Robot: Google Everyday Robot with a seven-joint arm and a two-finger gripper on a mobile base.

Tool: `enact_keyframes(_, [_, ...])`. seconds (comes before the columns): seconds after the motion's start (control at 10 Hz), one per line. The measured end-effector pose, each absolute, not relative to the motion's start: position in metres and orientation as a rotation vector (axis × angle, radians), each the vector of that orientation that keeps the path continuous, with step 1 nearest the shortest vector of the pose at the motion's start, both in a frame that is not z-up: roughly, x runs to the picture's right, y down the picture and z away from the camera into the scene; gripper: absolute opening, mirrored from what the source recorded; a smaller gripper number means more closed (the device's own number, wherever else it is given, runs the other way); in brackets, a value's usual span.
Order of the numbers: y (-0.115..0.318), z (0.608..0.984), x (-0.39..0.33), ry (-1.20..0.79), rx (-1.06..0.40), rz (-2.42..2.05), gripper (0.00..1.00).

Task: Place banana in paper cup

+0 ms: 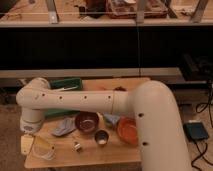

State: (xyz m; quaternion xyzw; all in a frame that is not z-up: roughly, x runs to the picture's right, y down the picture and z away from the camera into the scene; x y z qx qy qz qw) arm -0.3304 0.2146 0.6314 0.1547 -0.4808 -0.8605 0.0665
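The paper cup [44,148] is whitish-cream and stands at the front left corner of the wooden table [100,155]. A yellow patch shows at its mouth, though I cannot tell what it is or how it sits. My gripper [27,142] hangs from the wrist [30,124] of the big white arm [100,100]. It is well above the table's left edge, just left of the cup.
A dark red bowl [86,121], an orange bowl [128,131] and a small shiny metal cup [101,138] stand mid-table. A blue cloth [63,127] lies left of the red bowl, with a green tray [67,85] behind. A small object [77,146] lies near the front.
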Motion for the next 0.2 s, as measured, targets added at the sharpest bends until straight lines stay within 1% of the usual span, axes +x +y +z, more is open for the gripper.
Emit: enact_keyframes(0.2, [0.2132, 0.6319, -0.3292, -1.430, 0.468, -2.609, 0.80])
